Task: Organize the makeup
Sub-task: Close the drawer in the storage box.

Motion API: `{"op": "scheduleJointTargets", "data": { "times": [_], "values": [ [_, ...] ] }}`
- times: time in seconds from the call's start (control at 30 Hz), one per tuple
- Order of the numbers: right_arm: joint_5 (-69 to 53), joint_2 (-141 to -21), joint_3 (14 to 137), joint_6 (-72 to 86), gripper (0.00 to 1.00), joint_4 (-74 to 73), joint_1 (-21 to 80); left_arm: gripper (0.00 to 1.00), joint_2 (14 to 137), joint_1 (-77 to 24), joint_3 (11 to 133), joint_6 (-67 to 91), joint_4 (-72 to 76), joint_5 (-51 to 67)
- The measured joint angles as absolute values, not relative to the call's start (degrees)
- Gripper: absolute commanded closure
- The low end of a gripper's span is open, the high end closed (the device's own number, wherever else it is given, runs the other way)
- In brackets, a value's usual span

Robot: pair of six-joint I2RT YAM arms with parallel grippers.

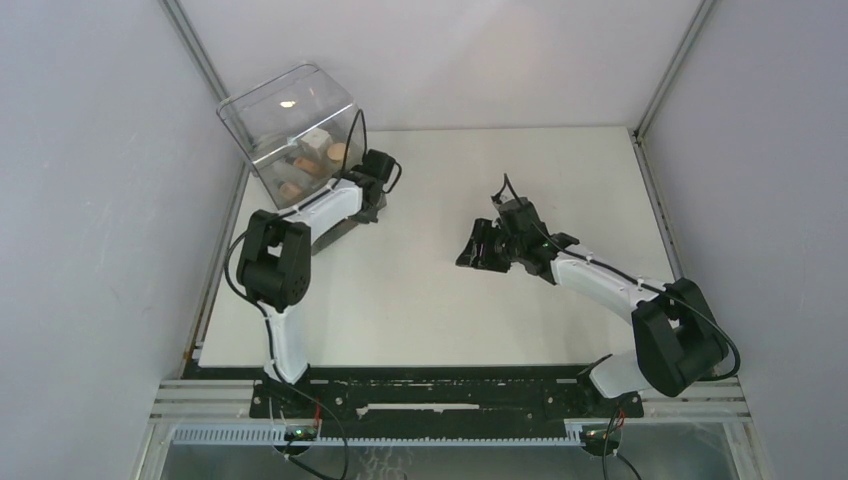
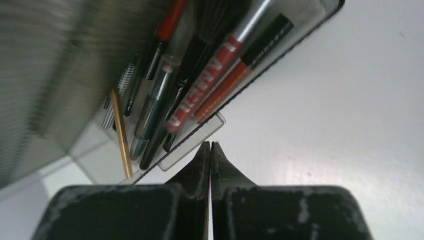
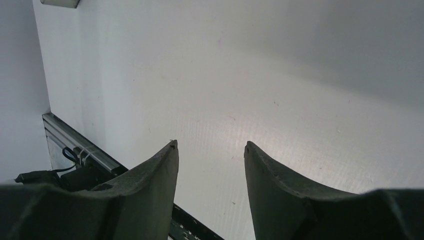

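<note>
- Left claw point(image 2: 210, 146): closed, jaws pressed flat together, nothing visible between them. The drawer tab point(image 2: 196, 144) sits just ahead of the tips, slightly left. I cannot tell whether its edge is pinched.
- Makeup: a red lip tube point(image 2: 205, 90) lies with pencils and brushes in the clear drawer point(image 2: 311, 17), ahead and up-left of the left claw. More pieces sit in the organiser box point(image 1: 290, 125) beyond it.
- Risk: if the jaws hold only air, a pull does nothing to the drawer and I misjudge the step.
- Risk: a forward push with closed tips may ride over the tab, skew the drawer or shove the box along the table point(image 3: 280, 100).
- Risk: a tilted drawer lets the sticks roll out.
- Right claw point(image 3: 210, 145): open, empty, above the table, well apart from the box. I expect little hazard there.
</note>
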State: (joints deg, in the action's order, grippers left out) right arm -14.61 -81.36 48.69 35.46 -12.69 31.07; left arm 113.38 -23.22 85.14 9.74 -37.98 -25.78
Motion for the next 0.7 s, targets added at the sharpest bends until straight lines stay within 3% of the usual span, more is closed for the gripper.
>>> {"op": "scheduleJointTargets", "data": {
  "times": [0.3,0.5,0.7],
  "values": [
    [-15.07,-81.36,48.66,35.38,0.42,-12.60,29.58,1.00,114.08,-21.10,88.23,-0.69,-32.27,-33.71],
    [-15.40,-81.36,48.66,35.55,0.43,-12.40,29.54,0.91,105.54,-21.10,78.52,-3.40,-29.63,-18.17],
    [-15.97,-81.43,48.66,36.34,0.43,-11.57,29.58,0.88,108.29,-21.21,82.30,-5.69,-33.15,-8.80]
  ]
}}
